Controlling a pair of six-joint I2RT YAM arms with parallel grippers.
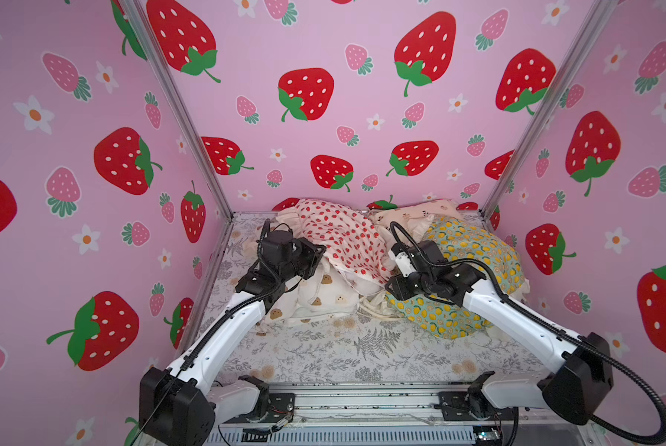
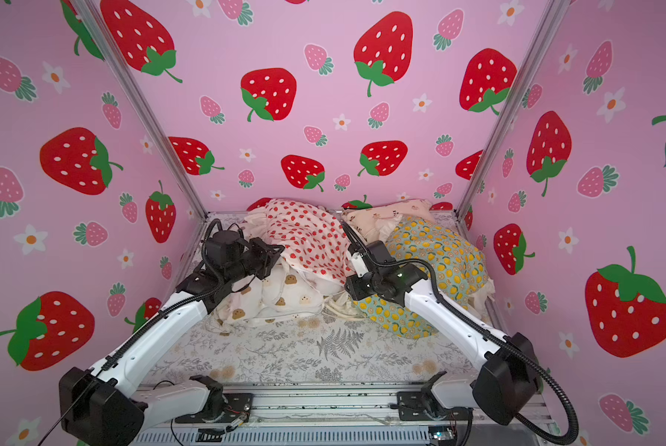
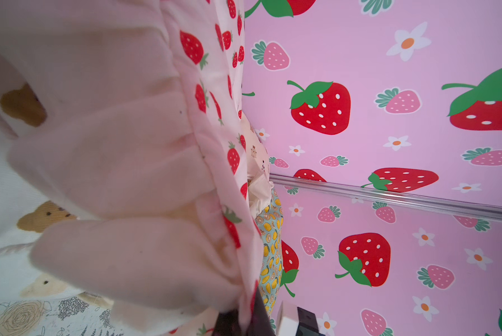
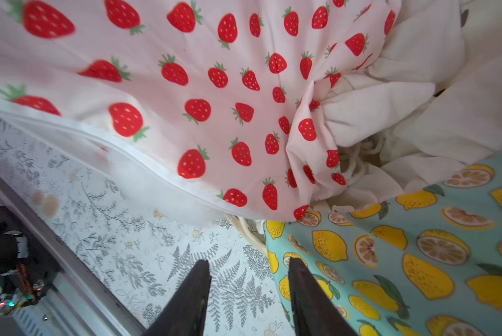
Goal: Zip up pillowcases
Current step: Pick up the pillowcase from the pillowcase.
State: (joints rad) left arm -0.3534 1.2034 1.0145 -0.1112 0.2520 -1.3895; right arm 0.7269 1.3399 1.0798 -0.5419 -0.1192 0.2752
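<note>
The strawberry pillowcase (image 1: 343, 235) lies draped across the back middle, partly lifted. My left gripper (image 1: 317, 253) is shut on its cream ruffled edge (image 3: 145, 163), and in the left wrist view the fabric is pinched between the dark fingertips (image 3: 229, 323). Under it lies the cookie pillowcase (image 1: 323, 293). To the right sits the lemon pillowcase (image 1: 474, 251), with the bear pillowcase (image 1: 412, 212) behind it. My right gripper (image 4: 248, 270) stands open and holds nothing, over the sheet beside the lemon pillowcase (image 4: 418, 261). A white seam (image 4: 145, 165) runs along the strawberry pillowcase's edge (image 4: 214, 116).
The grey fern-print sheet (image 1: 362, 347) covers the floor, bare toward the front. Pink strawberry walls (image 1: 323, 96) enclose three sides. A metal rail (image 1: 362, 401) and both arm bases line the front edge.
</note>
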